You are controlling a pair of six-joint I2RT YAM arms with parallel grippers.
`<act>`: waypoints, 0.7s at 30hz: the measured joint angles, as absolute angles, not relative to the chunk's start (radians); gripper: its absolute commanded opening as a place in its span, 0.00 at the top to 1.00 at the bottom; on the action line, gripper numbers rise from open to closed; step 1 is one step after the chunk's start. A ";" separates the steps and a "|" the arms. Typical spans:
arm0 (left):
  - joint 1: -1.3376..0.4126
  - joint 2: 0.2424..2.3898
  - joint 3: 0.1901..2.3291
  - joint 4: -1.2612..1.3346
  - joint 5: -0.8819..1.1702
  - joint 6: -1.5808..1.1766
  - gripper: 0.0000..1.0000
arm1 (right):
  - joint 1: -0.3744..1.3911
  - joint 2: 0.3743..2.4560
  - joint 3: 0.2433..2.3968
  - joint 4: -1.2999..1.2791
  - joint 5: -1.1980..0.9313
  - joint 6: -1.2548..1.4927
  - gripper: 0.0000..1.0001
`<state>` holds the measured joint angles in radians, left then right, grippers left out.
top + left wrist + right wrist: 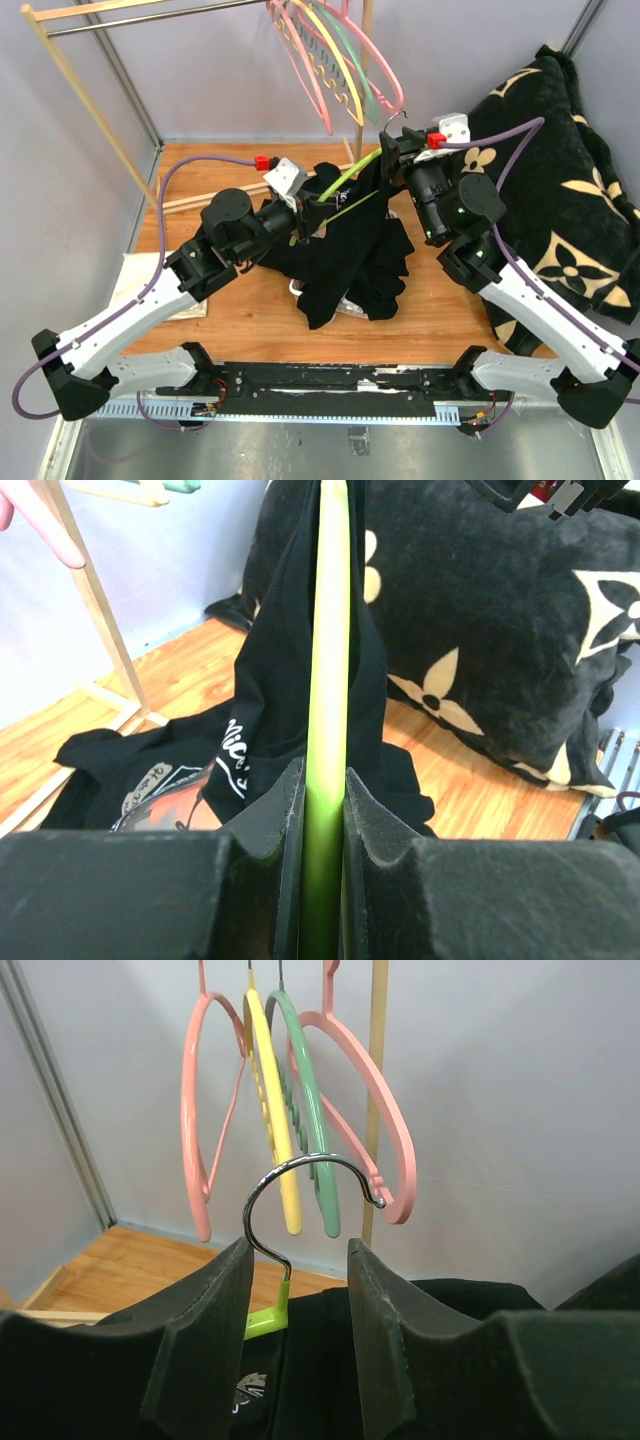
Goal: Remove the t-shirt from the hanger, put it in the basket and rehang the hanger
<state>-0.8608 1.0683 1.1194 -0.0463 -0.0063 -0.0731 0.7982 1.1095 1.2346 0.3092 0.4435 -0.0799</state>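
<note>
A lime green hanger [340,178] with a chrome hook [300,1173] is held above the table, and a black t-shirt [345,265] hangs from it down onto the wood. My left gripper [303,215] is shut on the hanger's green bar [330,630], which runs straight up between its pads [325,810]. The shirt [270,710] drapes on both sides of the bar, with its printed front showing at lower left. My right gripper [385,150] stands open at the hanger's neck [298,1260]. The hook rises just past its fingertips, and black cloth [320,1360] lies below the gap.
Pink, yellow and green hangers [340,60] hang on the rack rail behind, close above the hook [300,1110]. A black blanket with cream flowers [560,200] fills the right side [480,630]. The rack's wooden frame [90,110] stands at left, with a white cloth [135,285] beside the left arm.
</note>
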 measured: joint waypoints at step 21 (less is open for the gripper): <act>-0.865 1.016 1.086 -0.025 0.023 -0.064 1.00 | 0.809 0.863 1.139 0.259 0.407 -0.102 0.37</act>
